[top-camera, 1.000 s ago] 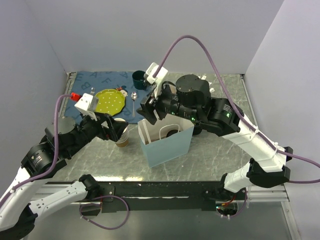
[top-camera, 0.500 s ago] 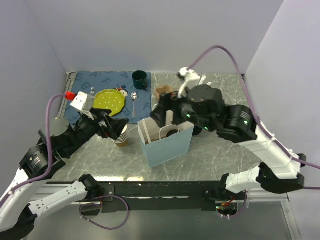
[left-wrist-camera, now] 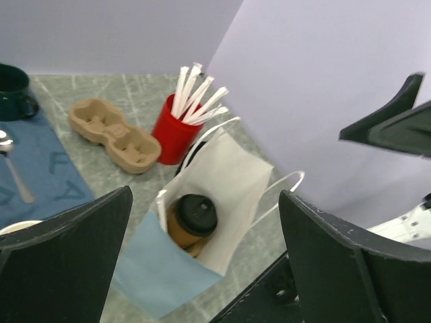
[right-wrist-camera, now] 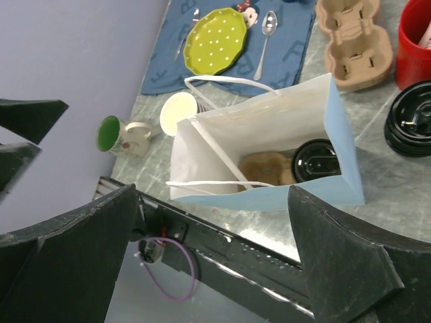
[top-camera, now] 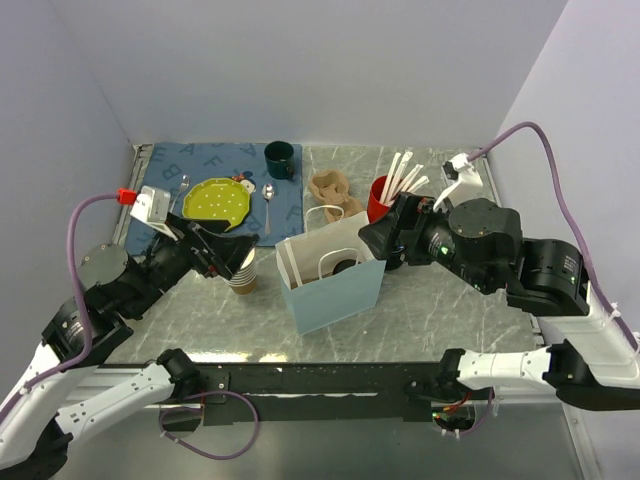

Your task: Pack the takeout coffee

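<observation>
The takeout coffee point(left-wrist-camera: 195, 219), a brown kraft cup with a black lid point(right-wrist-camera: 316, 160), stands inside the open light-blue paper bag point(top-camera: 335, 292). From the top view only a dark patch of it point(top-camera: 344, 264) shows. A brown item point(right-wrist-camera: 262, 167) lies next to it in the bag. My left gripper point(top-camera: 222, 250) is open and empty, left of the bag; in its wrist view point(left-wrist-camera: 205, 202) it looks down on the bag point(left-wrist-camera: 151, 269). My right gripper point(top-camera: 385, 240) is open and empty, above and right of the bag point(right-wrist-camera: 269, 196), as its wrist view point(right-wrist-camera: 212, 192) shows.
A stack of lidless paper cups point(top-camera: 243, 272) stands just left of the bag. Behind the bag are a red cup of straws point(top-camera: 380, 198), a cardboard cup carrier point(top-camera: 332, 190), a dark green mug point(top-camera: 279, 160), a green plate point(top-camera: 219, 203) and a spoon point(top-camera: 268, 205). Black lids point(right-wrist-camera: 412, 121) are stacked right of the bag.
My right arm has swung to the right, away from above the bag, uncovering the straw cup and carrier. My left arm has barely moved.
</observation>
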